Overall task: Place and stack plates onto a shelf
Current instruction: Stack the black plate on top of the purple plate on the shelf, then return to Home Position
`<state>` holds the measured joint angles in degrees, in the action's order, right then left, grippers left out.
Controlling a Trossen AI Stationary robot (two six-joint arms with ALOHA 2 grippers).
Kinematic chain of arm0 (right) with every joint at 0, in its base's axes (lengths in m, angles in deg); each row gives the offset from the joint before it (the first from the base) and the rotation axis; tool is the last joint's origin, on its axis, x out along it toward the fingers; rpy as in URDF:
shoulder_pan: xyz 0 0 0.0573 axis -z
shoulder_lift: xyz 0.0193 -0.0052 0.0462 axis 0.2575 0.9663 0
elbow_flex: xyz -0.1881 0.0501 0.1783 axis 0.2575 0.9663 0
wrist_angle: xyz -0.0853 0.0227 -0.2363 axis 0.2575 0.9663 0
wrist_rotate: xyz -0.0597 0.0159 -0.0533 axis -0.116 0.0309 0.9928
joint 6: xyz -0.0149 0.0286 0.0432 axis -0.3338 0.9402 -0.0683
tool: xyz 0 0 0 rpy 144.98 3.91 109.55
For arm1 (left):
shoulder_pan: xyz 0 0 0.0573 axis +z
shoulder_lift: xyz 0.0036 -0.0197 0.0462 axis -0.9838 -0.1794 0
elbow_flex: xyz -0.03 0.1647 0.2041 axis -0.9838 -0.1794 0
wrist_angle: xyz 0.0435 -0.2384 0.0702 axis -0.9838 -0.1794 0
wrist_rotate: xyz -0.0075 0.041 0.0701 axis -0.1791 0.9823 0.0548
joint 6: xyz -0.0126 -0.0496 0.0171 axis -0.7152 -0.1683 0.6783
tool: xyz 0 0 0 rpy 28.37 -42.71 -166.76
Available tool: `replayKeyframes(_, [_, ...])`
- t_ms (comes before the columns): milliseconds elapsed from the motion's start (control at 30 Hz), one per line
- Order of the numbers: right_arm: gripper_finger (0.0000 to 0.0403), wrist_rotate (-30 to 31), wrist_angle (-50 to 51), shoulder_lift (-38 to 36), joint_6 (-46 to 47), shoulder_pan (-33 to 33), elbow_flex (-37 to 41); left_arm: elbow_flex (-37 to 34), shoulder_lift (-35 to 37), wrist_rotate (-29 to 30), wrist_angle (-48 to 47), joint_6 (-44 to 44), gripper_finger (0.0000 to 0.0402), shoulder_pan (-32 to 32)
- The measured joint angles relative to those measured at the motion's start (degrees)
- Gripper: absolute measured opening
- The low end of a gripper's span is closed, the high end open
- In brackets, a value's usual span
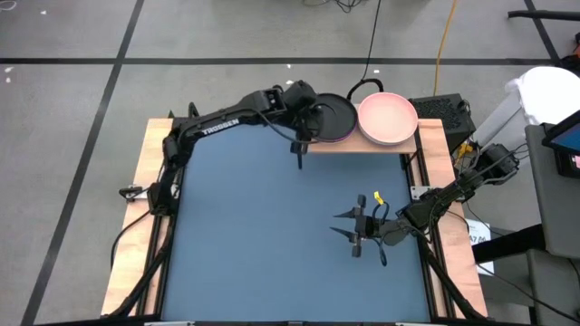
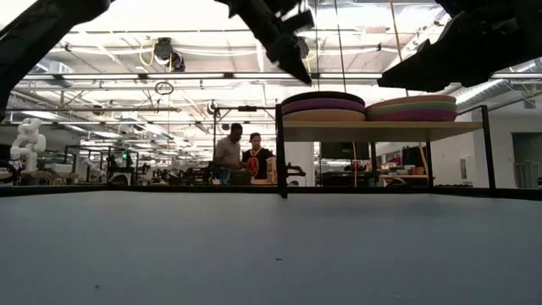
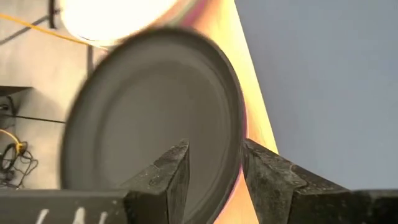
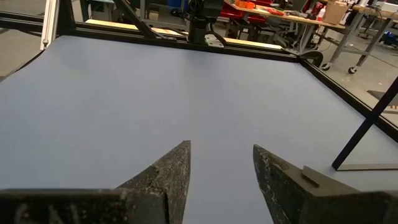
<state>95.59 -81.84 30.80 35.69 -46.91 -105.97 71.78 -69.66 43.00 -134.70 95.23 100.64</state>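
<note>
Shelf [image 1: 362,145] at the far edge of the blue table [image 1: 272,235], carrying two stacks of plates. High view: only the top plates show, a dark grey plate [image 1: 331,113] on the left stack and a pink plate [image 1: 388,118] on the right stack, with a purple rim peeping out under the grey one. Left gripper [image 1: 310,118] sits over the near-left rim of the grey plate. Right gripper [image 1: 349,228] waits low over the table's right half, well apart from the shelf, fingers spread.

Low view: the stacks appear edge-on, which the high view hides. The left stack [image 2: 323,108] reads dark on top, then purple, then a pale plate; the right stack [image 2: 412,108] shows a pale green layer above a purple one. The shelf board [image 2: 381,130] stands raised on thin dark legs. Two people stand in the room behind.

Left wrist view: the grey plate [image 3: 149,118] fills the frame, its rim lying between the two spread fingers [image 3: 171,180]; contact cannot be told. Shelf wood [image 3: 239,74] shows just beside it.

Right wrist view: spread fingers [image 4: 168,174] above bare table [image 4: 186,93].
</note>
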Motion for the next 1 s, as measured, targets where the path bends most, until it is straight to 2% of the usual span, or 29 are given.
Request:
replayKeyframes(133, [0.0157,0.04,-0.01,0.00,-0.01,0.00,0.02,0.02,3.70,-2.07,-1.10,-2.54,0.0149,-0.15])
replayKeyframes(367, [0.0157,0.09,-0.80,0.00,0.11,0.00,0.02,0.11,9.86,-17.53,-9.73,-7.16,0.0149,-0.45])
replayKeyframes(500, [0.0157,0.90,-1.98,-0.10,0.21,0.00,0.02,0.09,10.66,-19.84,-14.42,-8.02,0.0149,-2.67])
replayKeyframes(633, [0.0157,8.44,-2.92,-2.18,-1.69,0.14,0.04,-2.05,10.70,-19.94,-16.76,-9.90,0.0149,-6.25])
replayKeyframes(733, [0.0150,14.54,-4.62,-5.54,-7.07,1.04,0.04,-8.72,12.04,-19.81,-12.73,-11.49,0.0149,-9.26])
replayKeyframes(800, [0.0139,16.77,-5.89,-8.06,-11.26,2.19,0.02,-15.49,13.73,-18.84,-6.25,-13.57,0.0149,-11.06])
replayKeyframes(900, [0.0110,16.97,-7.49,-11.47,-17.75,5.80,0.02,-28.35,18.70,-14.76,5.50,-17.48,0.0149,-13.22])
replayKeyframes(1000, [0.0070,15.97,-9.16,-13.92,-21.45,11.39,0.02,-42.33,24.39,-9.80,21.26,-22.27,0.0149,-15.32])
